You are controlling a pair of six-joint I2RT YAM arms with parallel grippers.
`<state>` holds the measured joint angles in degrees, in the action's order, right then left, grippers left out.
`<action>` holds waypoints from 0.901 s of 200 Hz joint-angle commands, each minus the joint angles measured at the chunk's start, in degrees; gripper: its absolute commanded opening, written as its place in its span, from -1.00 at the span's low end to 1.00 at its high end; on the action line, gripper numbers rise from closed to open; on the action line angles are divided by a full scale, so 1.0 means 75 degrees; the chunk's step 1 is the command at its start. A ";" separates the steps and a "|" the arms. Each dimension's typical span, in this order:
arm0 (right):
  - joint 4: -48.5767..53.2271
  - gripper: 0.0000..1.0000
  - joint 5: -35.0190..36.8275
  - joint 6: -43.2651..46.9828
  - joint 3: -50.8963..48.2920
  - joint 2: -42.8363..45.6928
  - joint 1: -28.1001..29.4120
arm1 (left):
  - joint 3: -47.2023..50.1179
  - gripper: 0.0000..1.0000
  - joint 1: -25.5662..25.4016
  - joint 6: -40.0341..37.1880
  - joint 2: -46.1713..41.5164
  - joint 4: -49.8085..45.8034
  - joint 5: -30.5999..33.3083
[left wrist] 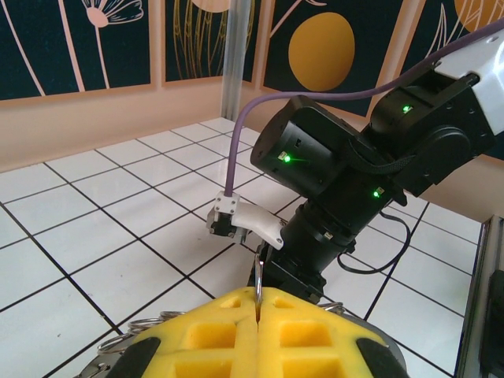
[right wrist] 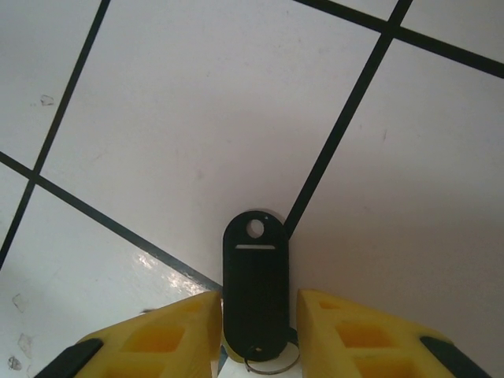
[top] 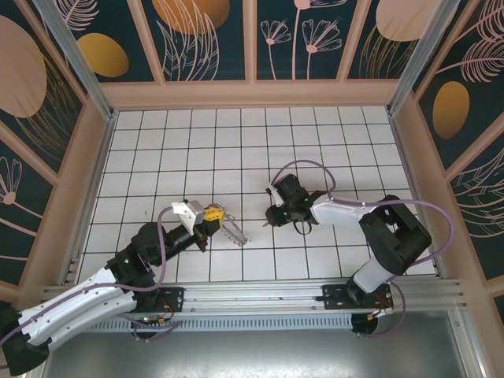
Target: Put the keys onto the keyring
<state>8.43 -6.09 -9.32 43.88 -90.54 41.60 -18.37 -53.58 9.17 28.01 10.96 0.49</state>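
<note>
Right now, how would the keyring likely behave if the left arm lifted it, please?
The keyring probably keeps its shape: it hangs from the shut left gripper. Its fringed rim may swing or snag. It looks like thin wire, so it is likely light.

**Legible markings: none found**

No text, label, brand, number or sign can be read in any of the three views.

Surfaces checked:
- The black key tag [right wrist: 254, 287] has a round hole and a thin slot line near its top. Its face is plain.
- The wall panels [top: 209, 39] carry drawn plants and round orange shapes, with no lettering.
- The right arm housing [left wrist: 315, 165] has small green lights glowing on it. No caption beside them is legible.
- The white tiled table [top: 236, 142] has dark grid lines and a few faint scuffs, but no characters.
</note>
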 commanded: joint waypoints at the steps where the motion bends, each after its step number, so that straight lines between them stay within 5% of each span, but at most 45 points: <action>1: -0.0044 -0.35 0.0143 -0.0160 0.0010 0.0255 0.0071 | -0.0105 -1.00 -0.0031 -0.0133 -0.0053 0.0469 0.0084; 180: 0.0146 -0.43 0.0876 -0.0433 -0.0278 0.0249 0.0204 | -0.0128 -1.00 -0.0036 -0.0168 0.0074 0.0483 0.0057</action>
<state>8.36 -1.50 -12.16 42.17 -88.71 42.54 -18.37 -53.58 8.99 28.56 10.96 0.49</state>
